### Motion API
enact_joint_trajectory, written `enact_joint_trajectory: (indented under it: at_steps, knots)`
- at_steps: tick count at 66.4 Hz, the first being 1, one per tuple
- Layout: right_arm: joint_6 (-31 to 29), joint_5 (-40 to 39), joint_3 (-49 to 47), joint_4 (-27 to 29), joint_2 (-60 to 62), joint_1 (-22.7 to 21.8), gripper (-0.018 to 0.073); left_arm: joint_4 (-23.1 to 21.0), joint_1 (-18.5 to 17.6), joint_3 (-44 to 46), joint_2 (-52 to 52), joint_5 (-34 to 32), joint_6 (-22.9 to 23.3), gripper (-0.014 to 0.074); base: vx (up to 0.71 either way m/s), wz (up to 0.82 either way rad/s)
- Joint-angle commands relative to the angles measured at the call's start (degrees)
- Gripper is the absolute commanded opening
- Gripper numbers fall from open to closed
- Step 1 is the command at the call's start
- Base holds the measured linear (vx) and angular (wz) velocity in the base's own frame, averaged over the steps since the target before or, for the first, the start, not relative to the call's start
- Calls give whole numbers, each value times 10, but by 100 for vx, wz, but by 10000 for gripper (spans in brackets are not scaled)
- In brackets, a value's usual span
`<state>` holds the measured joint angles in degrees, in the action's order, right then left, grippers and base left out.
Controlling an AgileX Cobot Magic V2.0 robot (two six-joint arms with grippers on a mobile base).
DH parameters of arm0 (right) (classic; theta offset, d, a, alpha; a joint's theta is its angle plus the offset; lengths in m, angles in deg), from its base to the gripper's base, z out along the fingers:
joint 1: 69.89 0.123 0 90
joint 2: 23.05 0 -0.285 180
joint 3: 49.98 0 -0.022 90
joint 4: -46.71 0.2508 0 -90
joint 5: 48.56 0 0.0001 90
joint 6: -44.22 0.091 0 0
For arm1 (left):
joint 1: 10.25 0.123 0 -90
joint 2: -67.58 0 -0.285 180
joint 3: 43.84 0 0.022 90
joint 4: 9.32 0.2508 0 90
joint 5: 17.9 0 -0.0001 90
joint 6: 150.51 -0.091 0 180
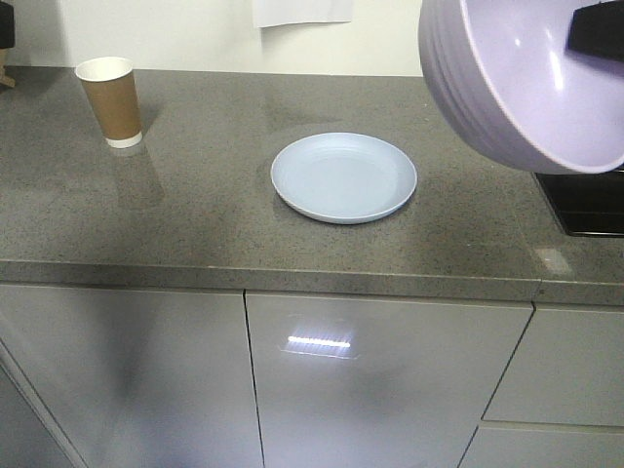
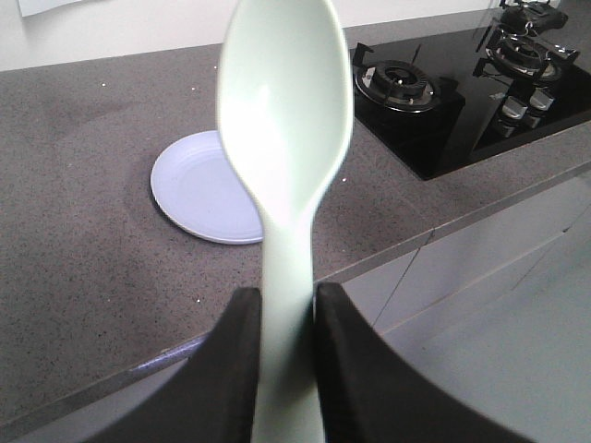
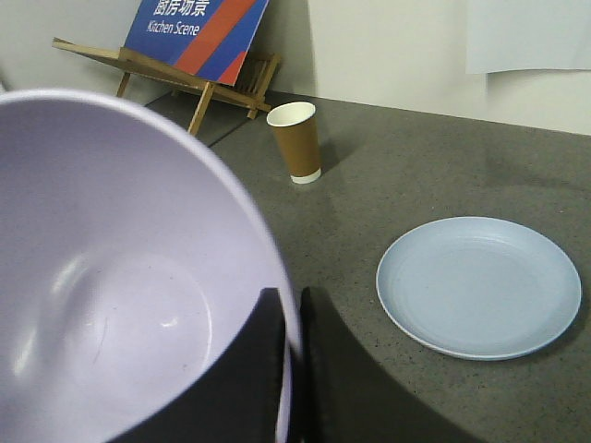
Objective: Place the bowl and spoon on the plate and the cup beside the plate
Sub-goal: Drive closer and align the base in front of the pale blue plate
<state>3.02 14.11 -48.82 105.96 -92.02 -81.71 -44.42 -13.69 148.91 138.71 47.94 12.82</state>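
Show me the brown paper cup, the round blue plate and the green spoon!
Tall brown paper cup (image 1: 113,105): front view, its brown side wall.
Round pale blue-lilac plate (image 1: 343,178): front view, its bare flat middle.
Pale mint-green plastic spoon (image 2: 284,101): left wrist view, its oval head.
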Motion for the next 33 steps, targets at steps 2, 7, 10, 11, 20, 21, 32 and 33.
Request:
enact_joint_trajectory:
  at_steps: [2,7,10,11,20,21,32,33]
  knots:
    - [-5,-21,-15,34,8,0,-6,-25,-4,13,-8,-32,0,-6,6,-2]
    - [-5,-21,-15,34,8,0,-6,-25,-4,13,-8,-32,0,-6,6,-2]
    - [-5,-21,-15,34,8,0,-6,-25,-4,13,-8,-32,0,-6,6,-2]
    - [-5,-21,-15,34,8,0,-6,-25,-4,13,-8,-32,0,-6,7,-3]
    - [-5,-21,-15,34,8,0,-6,-25,-4,13,-8,-32,0,-6,7,-3]
    - [-5,-21,-15,34,8,0,-6,-25,-4,13,-8,-32,0,-6,7,-3]
    - [-5,-21,-15,34,8,0,-6,-25,-4,13,-8,-32,0,-6,7,-3]
    - [-5,-21,-15,34,8,0,-6,-25,-4,13,-8,-32,0,-6,7,-3]
